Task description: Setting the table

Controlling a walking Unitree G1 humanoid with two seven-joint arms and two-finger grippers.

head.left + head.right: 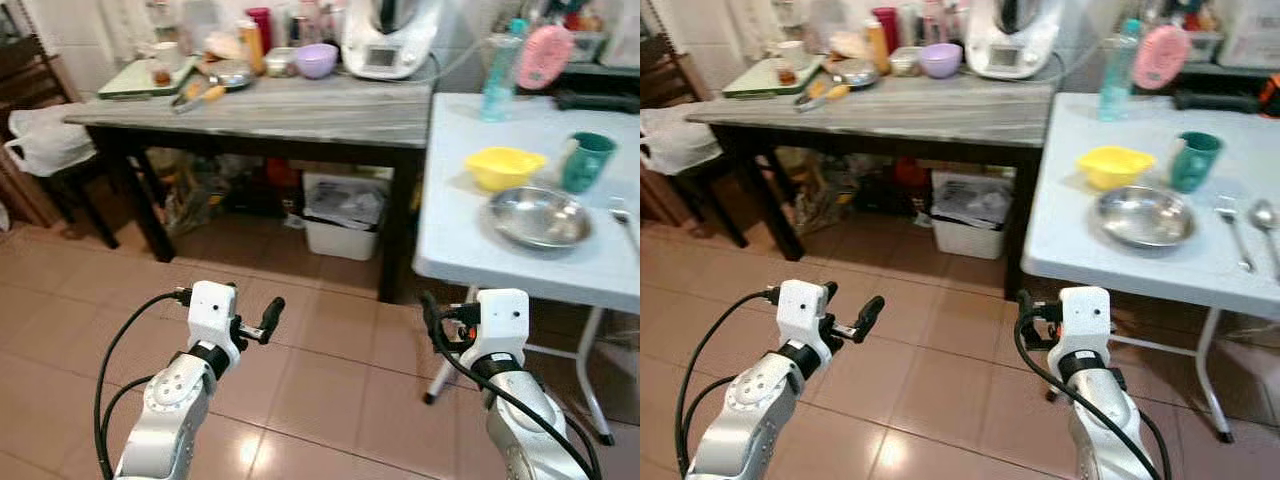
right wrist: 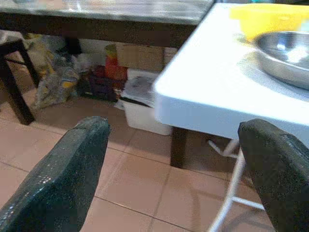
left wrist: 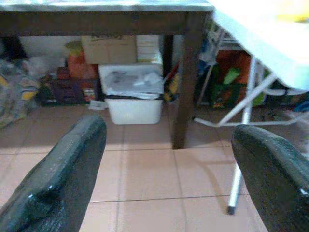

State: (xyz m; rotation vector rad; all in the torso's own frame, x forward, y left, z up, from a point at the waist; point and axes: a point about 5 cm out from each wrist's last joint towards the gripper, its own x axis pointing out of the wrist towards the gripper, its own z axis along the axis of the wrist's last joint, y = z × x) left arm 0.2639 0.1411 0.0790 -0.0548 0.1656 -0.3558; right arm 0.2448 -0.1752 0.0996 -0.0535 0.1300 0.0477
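Observation:
A white folding table (image 1: 455, 230) stands ahead on my right. On it sit a yellow bowl (image 1: 504, 166), a green mug (image 1: 586, 161) and a shallow steel bowl (image 1: 537, 217); a fork (image 1: 1234, 228) and a spoon (image 1: 1267, 222) lie to the right of the steel bowl. My left gripper (image 3: 169, 186) is open over the tiled floor, holding nothing, short of both tables. Low before the white table's near corner, my right gripper (image 2: 174, 181) is also open and holds nothing.
A grey-topped table with dark legs (image 1: 300, 115) stands at the back, crowded with a purple bowl (image 1: 316, 60), a kitchen machine (image 1: 390, 40) and jars. A white bin (image 1: 343, 215) and bags sit under it. A chair with a white bag (image 1: 45, 140) is far left.

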